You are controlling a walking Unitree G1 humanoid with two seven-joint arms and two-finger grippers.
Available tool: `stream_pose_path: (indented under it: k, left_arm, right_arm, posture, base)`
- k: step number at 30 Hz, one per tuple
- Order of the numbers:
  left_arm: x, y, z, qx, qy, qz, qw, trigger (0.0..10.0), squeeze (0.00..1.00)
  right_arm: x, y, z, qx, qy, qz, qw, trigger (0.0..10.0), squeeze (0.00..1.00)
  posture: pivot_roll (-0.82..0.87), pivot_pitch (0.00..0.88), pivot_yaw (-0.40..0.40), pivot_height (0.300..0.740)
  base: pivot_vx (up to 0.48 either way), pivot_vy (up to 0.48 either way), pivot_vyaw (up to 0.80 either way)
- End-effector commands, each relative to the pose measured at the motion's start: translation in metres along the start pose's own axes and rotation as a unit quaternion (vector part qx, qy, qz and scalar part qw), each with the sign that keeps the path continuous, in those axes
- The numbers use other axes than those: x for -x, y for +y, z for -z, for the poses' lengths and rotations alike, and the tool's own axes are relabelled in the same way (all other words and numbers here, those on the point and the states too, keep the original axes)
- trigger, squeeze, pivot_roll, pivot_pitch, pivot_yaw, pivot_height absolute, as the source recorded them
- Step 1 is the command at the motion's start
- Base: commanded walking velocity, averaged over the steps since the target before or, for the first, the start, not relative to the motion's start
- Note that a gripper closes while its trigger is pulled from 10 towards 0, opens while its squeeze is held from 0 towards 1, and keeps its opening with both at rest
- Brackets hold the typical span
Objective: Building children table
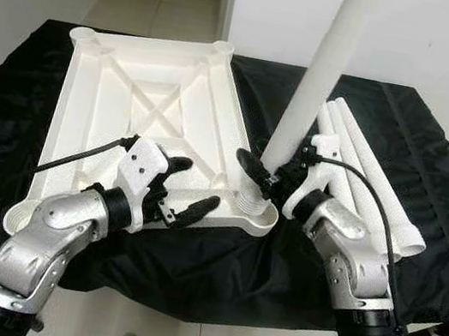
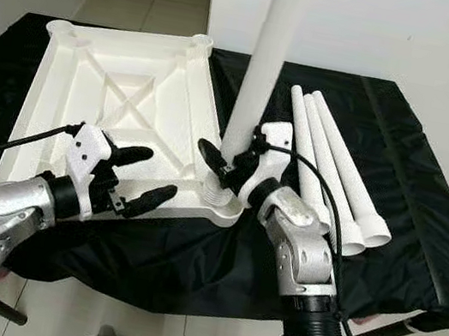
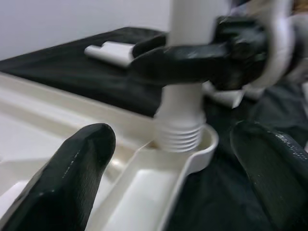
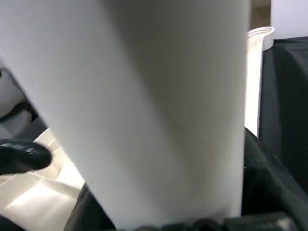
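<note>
Right gripper (image 1: 262,177) clamps upright white plastic table leg (image 1: 321,72), threaded end at corner socket of upturned white tabletop (image 1: 144,106); left gripper (image 1: 189,188) open, empty, over tabletop edge.

White leg (image 1: 320,80) stands threaded-end down in upturned tabletop's (image 1: 122,106) corner socket (image 1: 254,209).

- The upright leg (image 1: 318,80) stands in the near-right corner socket (image 1: 254,206) of the upturned table panel (image 1: 145,102), blocking passage across frame centre.
- The right gripper (image 1: 260,174) is clamped round the leg's base, crowding that corner.
- The left gripper (image 1: 186,187), fingers (image 3: 72,168) spread, sits over the panel's lower edge beside the socket.
- Three spare legs (image 1: 370,181) take up the tabletop (image 1: 444,155) at right.
- Black cloth lies bare at far right and lower centre.
</note>
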State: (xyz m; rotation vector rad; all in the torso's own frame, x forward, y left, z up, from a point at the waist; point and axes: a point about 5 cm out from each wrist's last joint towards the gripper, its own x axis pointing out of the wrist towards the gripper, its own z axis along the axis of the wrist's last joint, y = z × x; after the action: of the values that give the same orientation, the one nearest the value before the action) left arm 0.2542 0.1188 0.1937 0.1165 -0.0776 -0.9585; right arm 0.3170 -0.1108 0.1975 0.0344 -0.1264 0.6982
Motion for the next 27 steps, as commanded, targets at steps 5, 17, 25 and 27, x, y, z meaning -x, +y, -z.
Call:
stream_pose_path:
  k: [5, 17, 25, 27]
  left_arm:
    - [-0.002, -0.006, 0.002, 0.008, 0.006, 0.051, 0.999, 10.0, 0.0]
    - [0.001, -0.005, -0.001, 0.01, 0.011, 0.05, 0.999, 10.0, 0.0]
    - [0.004, -0.004, -0.002, 0.008, 0.011, 0.046, 0.999, 10.0, 0.0]
    - [0.004, -0.003, -0.002, 0.009, 0.011, 0.045, 0.999, 10.0, 0.0]
  right_arm:
    - [0.001, -0.008, 0.01, -0.031, -0.003, 0.031, 0.999, 10.0, 0.0]
    - [0.006, -0.018, 0.014, -0.053, -0.002, 0.063, 0.997, 10.0, 0.0]
    - [0.014, -0.017, 0.005, -0.041, 0.0, 0.042, 0.998, 10.0, 0.0]
    - [0.018, -0.016, 0.002, -0.036, 0.005, 0.034, 0.999, 10.0, 0.0]
  posture:
    - [0.01, 0.039, 0.004, 0.74]
    - [0.02, 0.038, 0.003, 0.74]
    - [0.01, 0.044, 0.002, 0.74]
    - [0.01, 0.045, 0.002, 0.74]
  base:
    - [0.0, 0.0, 0.0]
    - [0.0, 0.0, 0.0]
    - [0.0, 0.0, 0.0]
    - [0.0, 0.0, 0.0]
